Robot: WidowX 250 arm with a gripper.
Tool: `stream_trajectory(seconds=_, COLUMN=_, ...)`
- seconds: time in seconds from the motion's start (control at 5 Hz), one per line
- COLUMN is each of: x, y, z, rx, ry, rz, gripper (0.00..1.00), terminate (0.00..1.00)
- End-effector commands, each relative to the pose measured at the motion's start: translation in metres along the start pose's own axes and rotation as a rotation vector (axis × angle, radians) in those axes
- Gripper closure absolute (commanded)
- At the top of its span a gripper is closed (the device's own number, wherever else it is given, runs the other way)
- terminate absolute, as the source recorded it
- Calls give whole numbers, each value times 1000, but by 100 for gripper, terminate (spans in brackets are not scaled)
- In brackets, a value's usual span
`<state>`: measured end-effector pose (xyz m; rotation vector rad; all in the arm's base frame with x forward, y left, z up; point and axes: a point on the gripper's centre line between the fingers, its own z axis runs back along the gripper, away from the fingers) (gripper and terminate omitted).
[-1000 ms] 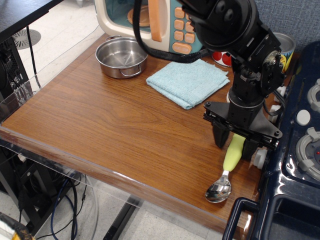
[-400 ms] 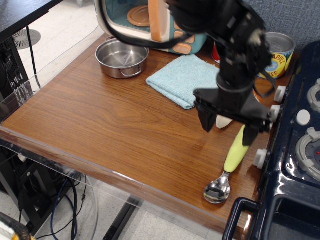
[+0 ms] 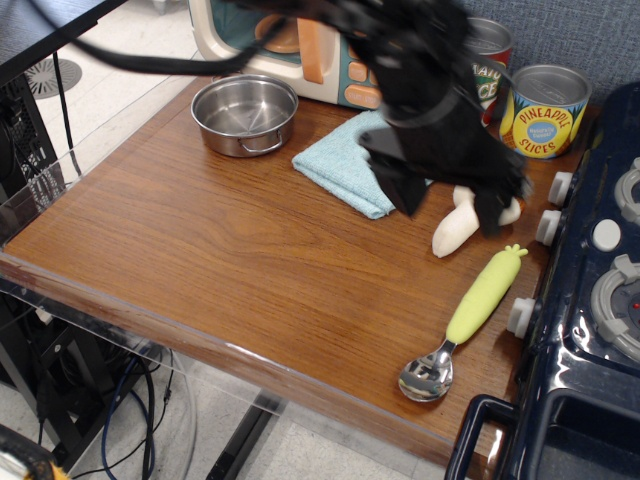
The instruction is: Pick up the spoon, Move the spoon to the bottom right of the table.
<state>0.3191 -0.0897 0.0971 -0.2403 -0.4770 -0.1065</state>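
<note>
Since a second earlier, the gripper had lifted off the spoon and drawn back toward the blue cloth, its two dark fingers spread apart and holding nothing. The image was blurred with motion, but the gap between the fingers could be made out only roughly.

The spoon lay flat on the table, toward the near edge from the fingers and just beside the dark blue stove. Its long axis ran from the knobbed yellow-green handle, nearest the gripper, down to the shiny bowl close to the table's front lip. A small white object rested between the gripper and the spoon's handle.

Beyond the cloth stood a steel pot, a toy microwave and two cans.

With the spoon already sitting near the table's bottom right corner, the placing looked done, and the arm's remaining move appeared to be a simple retreat.
</note>
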Motion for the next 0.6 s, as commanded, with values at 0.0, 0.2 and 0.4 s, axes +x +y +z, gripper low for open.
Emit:
stream_trajectory(seconds=0.0, x=-3, y=0, z=18, rx=-16, ry=-50, rz=-13, gripper=0, terminate=0)
stream_trajectory(seconds=0.2, x=-3, y=0, z=18, rx=-16, ry=-50, rz=-13, gripper=0, terminate=0)
stream_trajectory(seconds=0.4, x=-3, y=0, z=18, rx=-16, ry=-50, rz=-13, gripper=0, terminate=100)
